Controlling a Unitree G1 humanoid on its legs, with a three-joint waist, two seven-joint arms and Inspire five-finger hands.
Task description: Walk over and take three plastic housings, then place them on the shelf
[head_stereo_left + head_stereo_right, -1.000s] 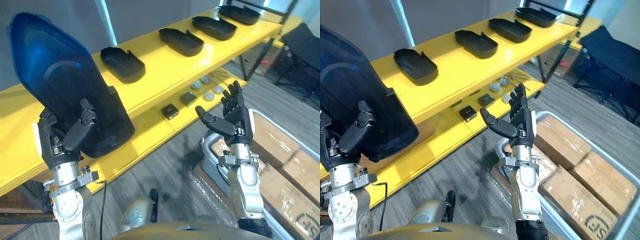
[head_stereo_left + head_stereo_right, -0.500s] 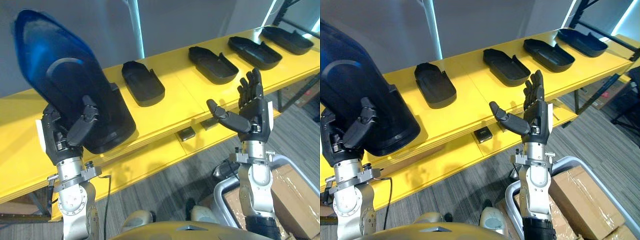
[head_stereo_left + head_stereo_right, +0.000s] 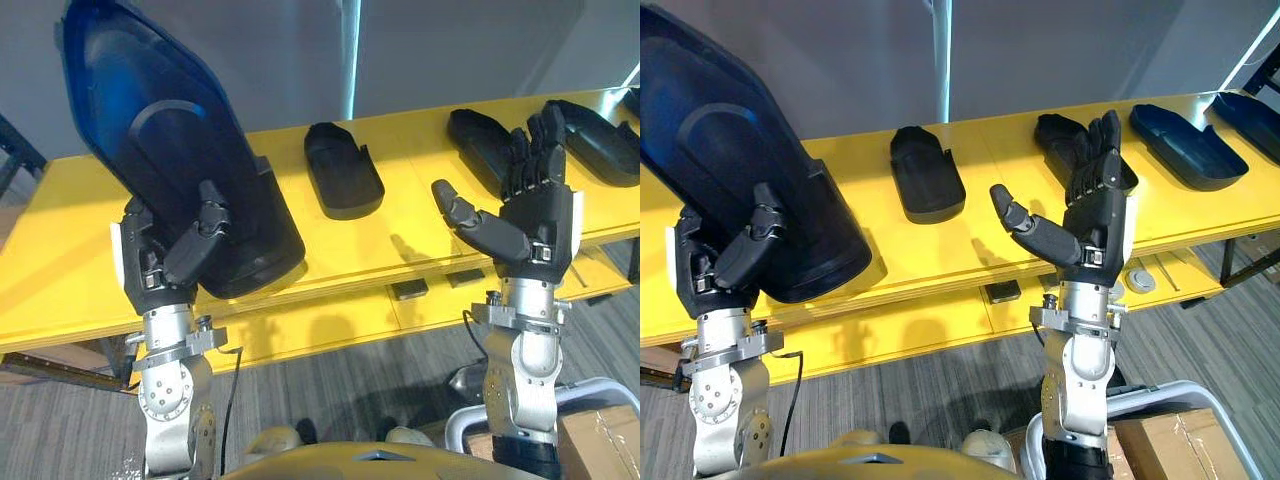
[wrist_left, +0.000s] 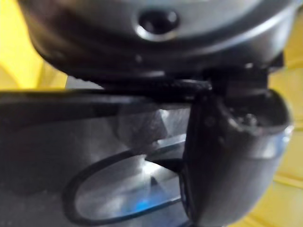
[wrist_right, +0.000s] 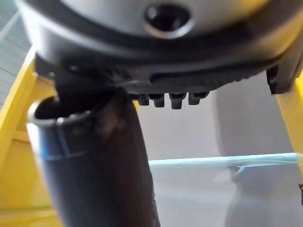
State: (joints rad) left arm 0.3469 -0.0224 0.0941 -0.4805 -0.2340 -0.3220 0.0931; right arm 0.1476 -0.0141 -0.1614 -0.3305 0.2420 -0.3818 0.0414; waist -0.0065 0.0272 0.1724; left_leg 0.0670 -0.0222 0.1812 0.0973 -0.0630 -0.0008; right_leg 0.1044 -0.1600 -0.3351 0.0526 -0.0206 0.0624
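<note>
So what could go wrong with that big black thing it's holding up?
The left hand grips the tall housing only at its bottom end, so it might tip or slip out. Coming down onto the yellow shelf, it could bump the housing lying there. The open right hand is raised in front of another housing and might knock it.

Held housing (image 3: 170,150) cut off at top edge; fingers of left hand (image 3: 165,265) hidden behind it. Right-edge housing (image 3: 605,145) cropped. Small parts (image 3: 1002,291) on lower shelf (image 3: 940,335) too small to identify.
</note>
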